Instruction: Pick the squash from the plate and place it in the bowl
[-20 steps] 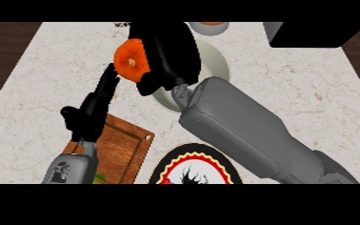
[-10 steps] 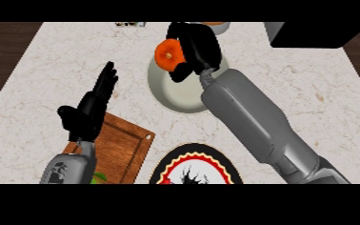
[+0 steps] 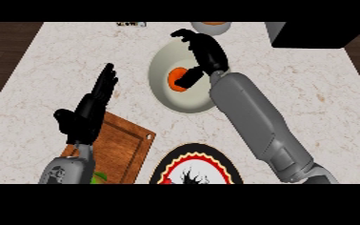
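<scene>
The orange squash [image 3: 178, 79] lies inside the pale bowl [image 3: 166, 89], only partly seen, so its long axis cannot be told. The right hand [image 3: 203, 52] hangs over the bowl, fingers loosely curled at the far rim, thumb above the squash; the forearm slants down to the right. The left hand [image 3: 90, 109] rests open, fingers up, above the wooden board [image 3: 125, 144], beside the plate [image 3: 197, 168]

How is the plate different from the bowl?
The plate is dark with a red and cream ring, while the bowl is plain pale cream. The plate lies at the near edge, partly cut off; the bowl shows farther back. The bowl holds the orange squash; no squash shows on the plate. Both are round.
</scene>
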{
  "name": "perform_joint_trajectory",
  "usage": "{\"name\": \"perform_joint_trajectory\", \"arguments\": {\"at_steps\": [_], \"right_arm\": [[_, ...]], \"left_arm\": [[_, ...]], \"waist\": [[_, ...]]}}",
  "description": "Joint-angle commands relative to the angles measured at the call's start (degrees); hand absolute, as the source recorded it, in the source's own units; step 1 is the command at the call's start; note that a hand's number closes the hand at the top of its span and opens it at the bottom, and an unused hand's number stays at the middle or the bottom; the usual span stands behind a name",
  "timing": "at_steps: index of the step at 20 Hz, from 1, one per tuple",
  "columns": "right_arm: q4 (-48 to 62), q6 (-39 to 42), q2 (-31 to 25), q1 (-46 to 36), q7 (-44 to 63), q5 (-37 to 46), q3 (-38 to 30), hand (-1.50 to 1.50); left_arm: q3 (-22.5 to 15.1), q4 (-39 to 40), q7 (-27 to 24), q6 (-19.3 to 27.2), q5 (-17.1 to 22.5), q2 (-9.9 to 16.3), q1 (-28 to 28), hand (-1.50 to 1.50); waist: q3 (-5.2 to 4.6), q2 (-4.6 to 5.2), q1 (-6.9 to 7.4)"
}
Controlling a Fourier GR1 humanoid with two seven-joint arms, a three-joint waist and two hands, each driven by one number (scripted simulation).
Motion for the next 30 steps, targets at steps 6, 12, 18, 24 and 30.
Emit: {"name": "perform_joint_trajectory", "arguments": {"at_steps": [6,12,18,24,30], "right_arm": [[-1.47,-5.61,0.96,1.84,-15.64,-6.59,-9.48,-1.50],[-11.72,0.29,-0.68,5.65,-9.12,-12.21,-13.04,-1.50],[-20.79,8.31,-3.27,9.12,-3.86,-19.92,-17.30,-1.50],[-27.07,17.13,-7.03,16.83,-5.05,-24.90,-18.71,-1.50],[-30.09,25.87,-12.64,25.69,-11.12,-27.55,-20.28,-1.50]], "left_arm": [[1.73,0.27,-1.45,-1.63,1.02,1.60,0.89,0.00],[1.60,2.39,0.12,1.93,-1.27,-0.49,-1.89,0.00],[2.04,0.85,-0.63,0.85,-0.37,-0.02,0.40,0.00],[3.42,1.05,-0.11,-1.65,1.37,1.48,-0.15,0.00],[-0.06,-1.05,1.12,1.94,-2.04,-2.06,0.59,0.00]], "waist": [[-0.01,-0.14,-0.47],[-0.02,-0.52,-1.69],[-0.03,-0.62,-1.91],[-0.03,-0.48,-1.41],[-0.01,-0.43,-1.31]]}}
